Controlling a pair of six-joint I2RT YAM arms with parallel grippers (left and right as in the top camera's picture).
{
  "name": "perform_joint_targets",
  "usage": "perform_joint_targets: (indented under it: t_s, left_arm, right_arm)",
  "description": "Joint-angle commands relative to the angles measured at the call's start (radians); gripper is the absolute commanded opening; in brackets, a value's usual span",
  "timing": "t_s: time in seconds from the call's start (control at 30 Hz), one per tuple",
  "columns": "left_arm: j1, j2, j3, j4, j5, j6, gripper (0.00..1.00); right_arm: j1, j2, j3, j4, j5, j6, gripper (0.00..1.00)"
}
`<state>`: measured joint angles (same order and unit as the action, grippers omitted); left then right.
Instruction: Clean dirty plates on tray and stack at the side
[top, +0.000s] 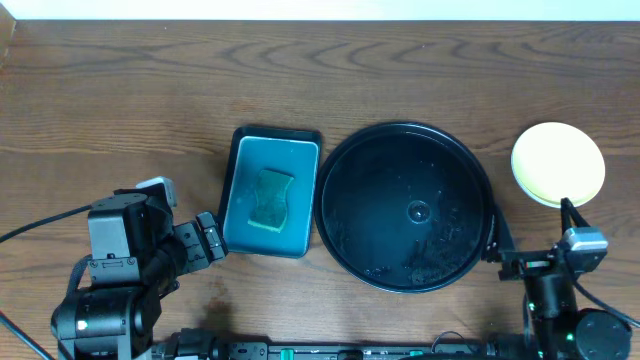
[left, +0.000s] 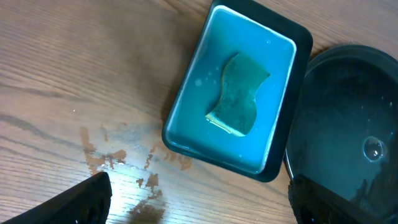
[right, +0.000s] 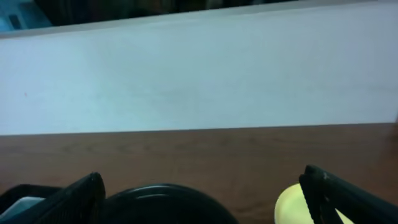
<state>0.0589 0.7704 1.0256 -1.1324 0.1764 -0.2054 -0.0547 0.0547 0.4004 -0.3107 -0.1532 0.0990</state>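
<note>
The large round black tray (top: 345, 215) sits mid-table with no plates on it, only wet streaks and drops; it also shows in the left wrist view (left: 348, 124) and the right wrist view (right: 165, 205). A pale yellow plate (top: 557, 163) lies on the bare wood to the right of the tray, and also shows in the right wrist view (right: 289, 205). The mint-white plates are not visible; I cannot tell if they lie under it. My left gripper (top: 208, 243) (left: 199, 211) is open and empty over wet wood left of the teal tray. My right gripper (top: 532, 235) (right: 205, 205) is open and empty, between tray and plate.
A rectangular teal tray (top: 240, 200) (left: 186, 106) holding a yellow-green sponge (top: 271, 198) (left: 239, 93) stands just left of the black tray. Wet brown smears (left: 118, 158) mark the wood in front of it. A white wall (right: 199, 74) borders the table's far edge.
</note>
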Motion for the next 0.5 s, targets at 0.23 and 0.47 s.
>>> perform_joint_targets:
  t_s: [0.23,0.47]
  left_arm:
    - [0.005,0.001,0.005,-0.001,-0.012,0.01,0.92]
    - [0.005,0.001,0.005,-0.001,-0.012,0.01,0.92]
  right_arm:
    - [0.017,-0.05,-0.214,0.216,-0.008,0.027,0.99]
    - [0.017,-0.05,-0.38,0.427,0.007,0.027,0.99]
